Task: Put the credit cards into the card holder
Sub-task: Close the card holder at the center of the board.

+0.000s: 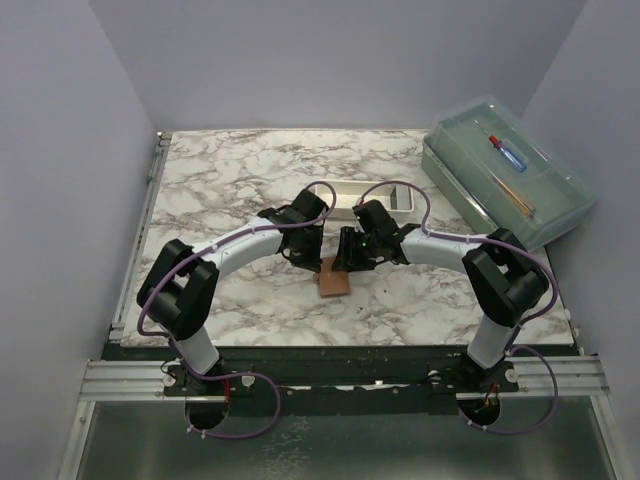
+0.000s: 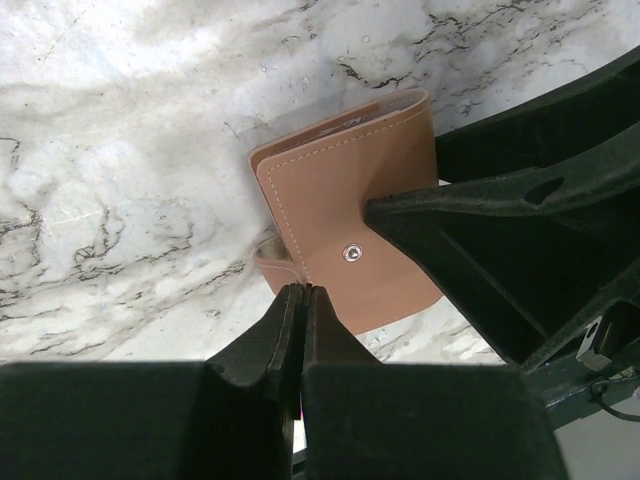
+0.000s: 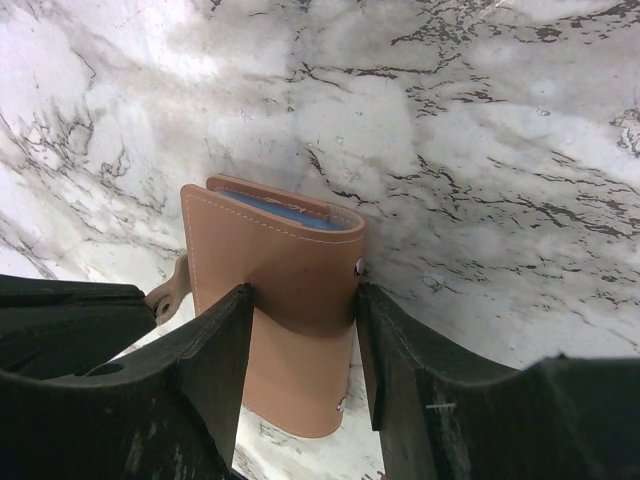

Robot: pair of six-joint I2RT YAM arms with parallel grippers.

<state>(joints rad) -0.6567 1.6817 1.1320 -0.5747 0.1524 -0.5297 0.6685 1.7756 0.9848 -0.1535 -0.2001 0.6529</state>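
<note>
Both arms reach in from the near edge and meet over the middle of the white, grey-veined marble-patterned desk. The left arm rises to a raised elbow on the left side, then stretches right and forward, its wrist bent down towards the desk. The right arm mirrors it from the other side, so the two wrists sit just beside each other. Below them, slightly nearer the bases, lies the small tan-brown leather-look bifold card holder, folded shut. Its small metal snap dot faces up in the left wrist view. The right fingers are at the card holder, one on its upper face and the other at its right edge, grasping it. The left fingers are clenched tight together at the card holder's left edge, right by its short strap tab (whether they pinch the tab itself I cannot tell). A blue strip shows between the leaves at the far edge, and I cannot tell if it is card or lining. A white rectangular tray sits just beyond the wrists. A large clear lidded plastic box stands at the far right corner.
</note>
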